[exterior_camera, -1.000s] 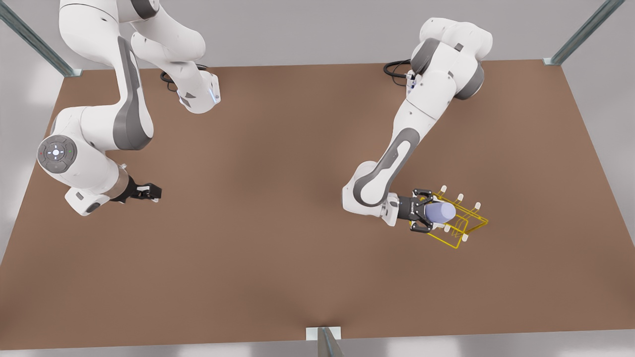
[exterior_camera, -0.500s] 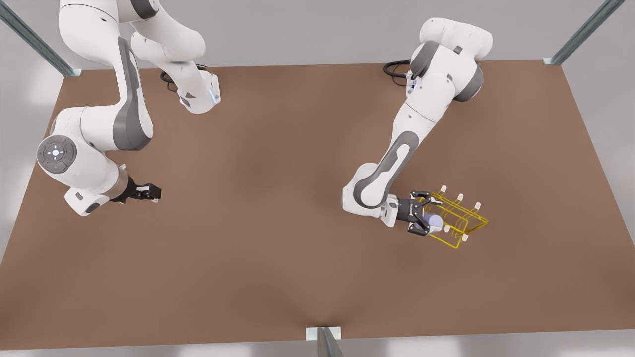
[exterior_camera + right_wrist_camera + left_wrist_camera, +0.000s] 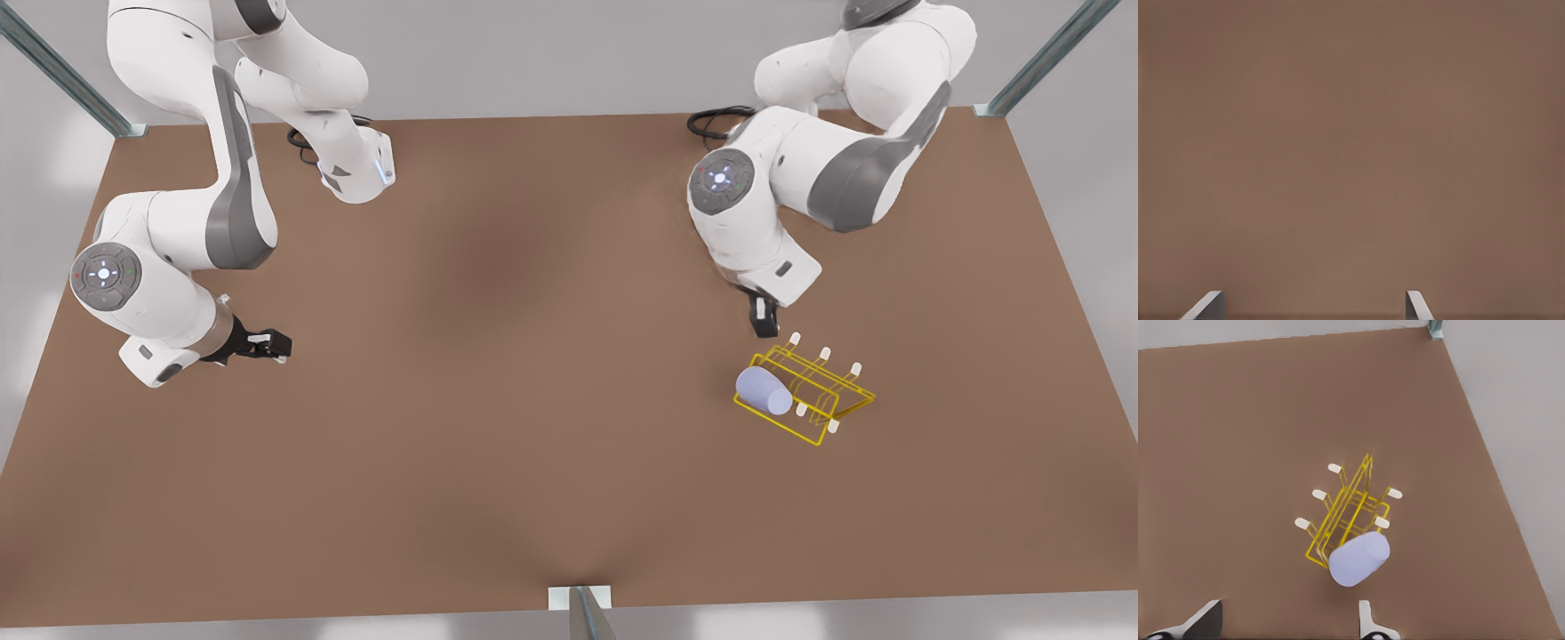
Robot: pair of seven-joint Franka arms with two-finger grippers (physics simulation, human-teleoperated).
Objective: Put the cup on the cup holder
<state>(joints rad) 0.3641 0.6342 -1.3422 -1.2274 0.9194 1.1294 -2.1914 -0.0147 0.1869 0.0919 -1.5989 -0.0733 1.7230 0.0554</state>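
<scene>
Brown table [image 3: 498, 400] — grey walls [image 3: 551, 53] (seemingly).

**A simulated robot test cell**

The place is a bare test bench, not a home or a shop. A plain brown table [image 3: 498, 427] fills the floor, grey walls stand behind it, and metal frame posts [image 3: 62, 76] rise at its corners and front edge.

A brown table [image 3: 498, 427] carries the yellow cup holder [image 3: 831, 404], with the cup [image 3: 763, 391] resting on it.
</scene>
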